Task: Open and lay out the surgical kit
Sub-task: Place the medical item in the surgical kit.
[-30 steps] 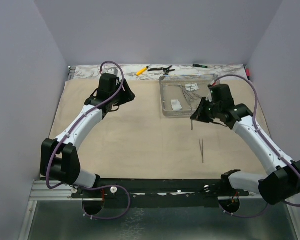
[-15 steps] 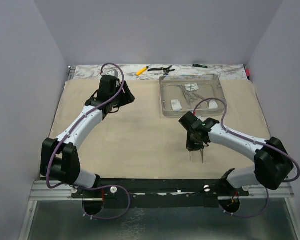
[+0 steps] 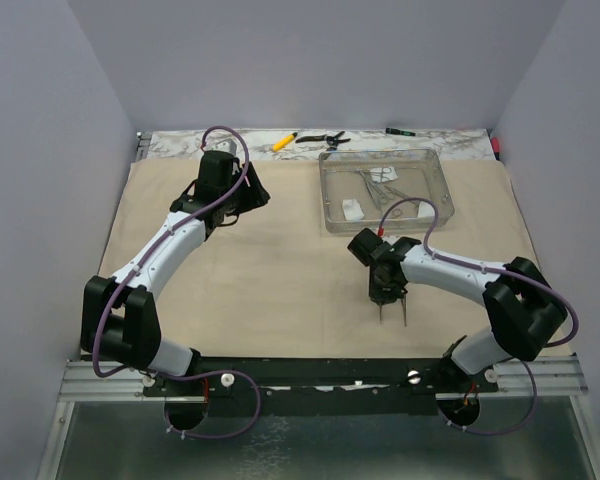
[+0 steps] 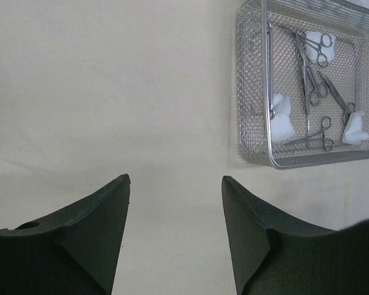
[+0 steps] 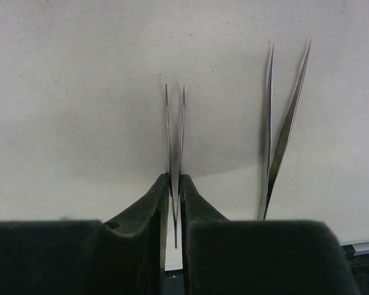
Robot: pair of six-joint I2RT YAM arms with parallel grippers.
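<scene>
Top view: right gripper (image 3: 384, 298) low over the beige cloth wrap (image 3: 280, 270), tray (image 3: 325, 195) behind it. Pliers (image 3: 322, 138) and yellow pen (image 3: 285, 141) are way off.

Left wrist: left gripper (image 4: 175, 203) wide apart, empty. Clamps (image 4: 309, 86) and gauze balls (image 4: 281, 117) sit in the tray.

Right wrist: pinched on thin tweezers (image 5: 167, 123), second pair (image 5: 265, 196) just beside. Light, springy, slippery I'd guess, so hold mid-leg.

Lab booth: plain walls (image 3: 310, 60), aluminium rail (image 3: 90, 378)

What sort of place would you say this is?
Probably a robotics lab test cell: plain walls box in the table, both arms mount on a metal rail, and a tray holds surgical instruments.
</scene>
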